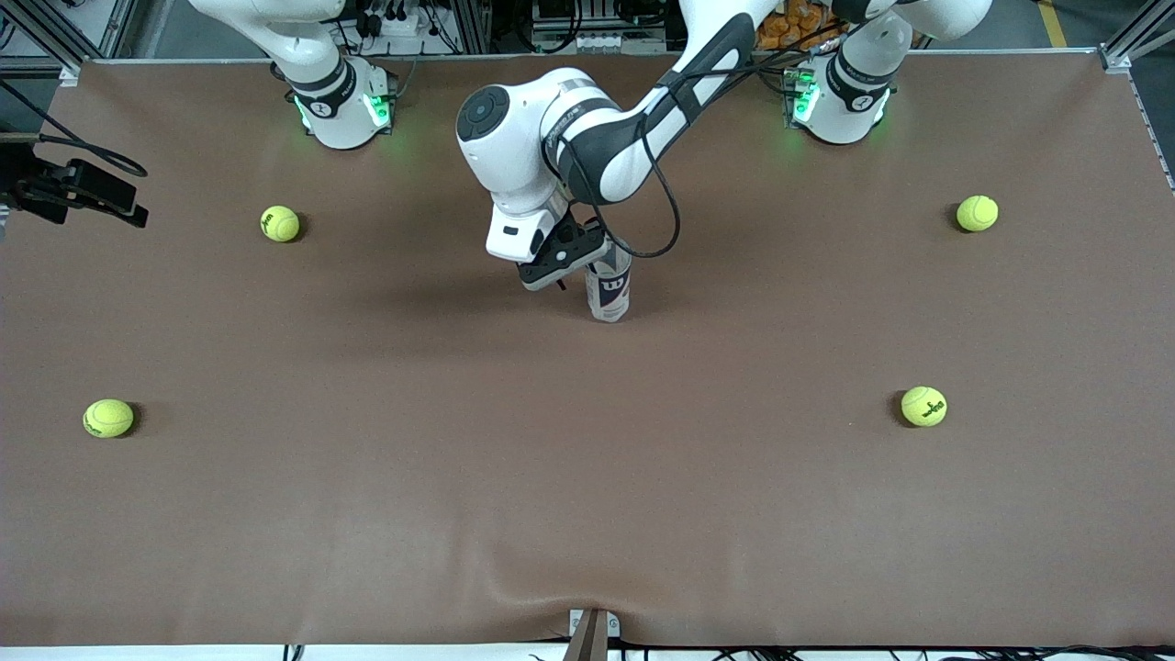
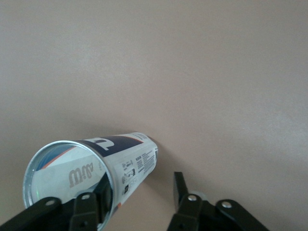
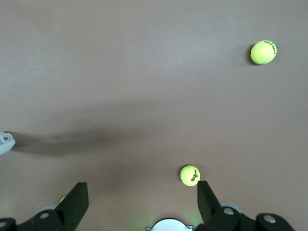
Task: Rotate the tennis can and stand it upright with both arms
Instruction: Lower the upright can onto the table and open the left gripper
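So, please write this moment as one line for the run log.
tennis can: upright on table | left gripper: open, at can's rim | right gripper: open, waits above table | four tennis balls: untouched

Clear tennis can [image 1: 609, 292] stands upright at mid-table, navy-labelled.

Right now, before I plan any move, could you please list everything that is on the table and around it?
can: one, clear with a white and navy label, upright at the table's middle
balls: four, yellow-green, one toward each corner, all apart from the can
table: one, brown cover
left hand: one, black, open, at the can's top rim
right hand: one, black, open, up over the right arm's end of the table; this arm waits
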### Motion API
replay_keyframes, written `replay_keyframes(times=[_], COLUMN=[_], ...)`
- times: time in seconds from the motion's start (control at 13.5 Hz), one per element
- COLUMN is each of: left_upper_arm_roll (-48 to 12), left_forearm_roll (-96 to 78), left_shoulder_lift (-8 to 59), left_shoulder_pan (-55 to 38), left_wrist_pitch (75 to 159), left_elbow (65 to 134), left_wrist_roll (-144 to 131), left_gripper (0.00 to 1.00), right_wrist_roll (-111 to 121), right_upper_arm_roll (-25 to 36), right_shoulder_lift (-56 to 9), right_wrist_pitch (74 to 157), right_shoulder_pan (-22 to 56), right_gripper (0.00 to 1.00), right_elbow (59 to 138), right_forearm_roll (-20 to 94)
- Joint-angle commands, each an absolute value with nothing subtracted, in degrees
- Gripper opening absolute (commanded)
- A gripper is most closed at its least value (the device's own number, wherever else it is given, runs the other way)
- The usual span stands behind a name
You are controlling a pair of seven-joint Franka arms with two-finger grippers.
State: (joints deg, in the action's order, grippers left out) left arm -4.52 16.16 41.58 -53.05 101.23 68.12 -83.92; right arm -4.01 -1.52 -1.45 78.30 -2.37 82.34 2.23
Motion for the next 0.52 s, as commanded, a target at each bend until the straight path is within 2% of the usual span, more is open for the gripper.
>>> replay_keyframes(times=[0.0,0.44], left_upper_arm_roll=[-4.31,-3.96], left_forearm_roll=[17.23,16.96], left_shoulder_lift=[39.91,36.75], left_shoulder_pan=[-53.35,-51.95], left_wrist_pitch=[100.55,97.04], left_elbow=[68.2,67.76], left_wrist_roll=[-85.25,-82.71], left_gripper=[1.0,1.0], right_wrist_roll=[-3.52,-3.52], right_upper_arm_roll=[-1.32,-1.32], right_shoulder_lift=[-1.14,-1.05], right_wrist_pitch=[78.31,78.31], right_shoulder_pan=[-2.2,-2.2], right_gripper=[1.0,1.0], right_elbow=[82.09,82.09], right_forearm_roll=[2.29,2.29])
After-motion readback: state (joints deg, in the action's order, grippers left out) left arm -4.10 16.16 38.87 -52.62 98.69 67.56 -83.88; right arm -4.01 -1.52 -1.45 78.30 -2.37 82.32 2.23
